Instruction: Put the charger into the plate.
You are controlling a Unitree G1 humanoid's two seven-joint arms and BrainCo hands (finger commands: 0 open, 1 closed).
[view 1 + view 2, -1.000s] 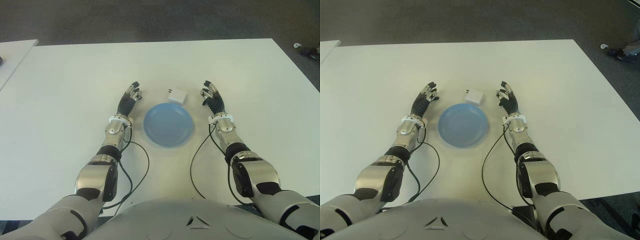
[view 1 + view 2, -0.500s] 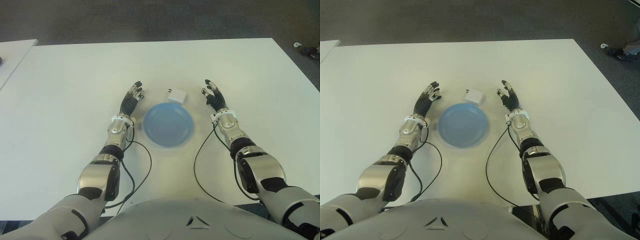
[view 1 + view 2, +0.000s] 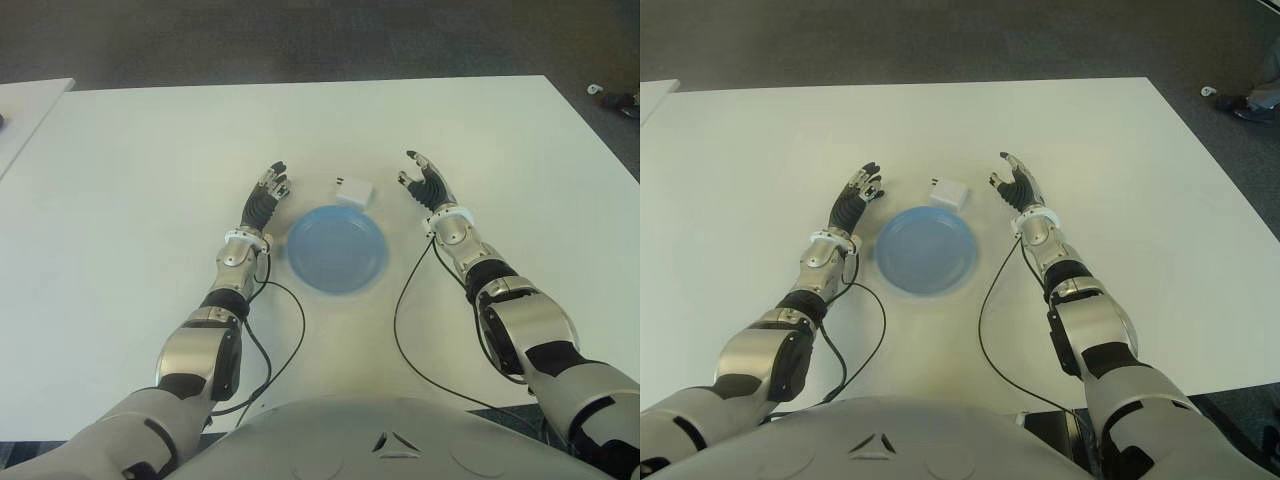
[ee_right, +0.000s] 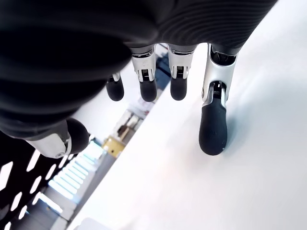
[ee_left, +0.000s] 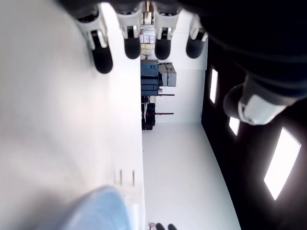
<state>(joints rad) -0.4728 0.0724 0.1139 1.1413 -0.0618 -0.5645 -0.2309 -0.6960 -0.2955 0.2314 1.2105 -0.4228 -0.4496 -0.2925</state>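
A small white charger (image 3: 353, 192) lies on the white table (image 3: 140, 170) just beyond the far rim of a light blue plate (image 3: 337, 249). The plate holds nothing. My right hand (image 3: 425, 181) hovers to the right of the charger, a short gap away, fingers spread and palm turned toward it. In the right wrist view its fingertips (image 4: 212, 129) sit just above the tabletop with nothing between them. My left hand (image 3: 266, 192) shows left of the plate, fingers relaxed and holding nothing.
Black cables (image 3: 400, 310) trail from both wrists across the table toward my body. A second white table edge (image 3: 25, 100) shows at the far left. Dark floor lies beyond the table's far edge.
My right hand has shifted forward and turned its palm toward the charger. The left hand has barely moved. Charger and plate have not moved.
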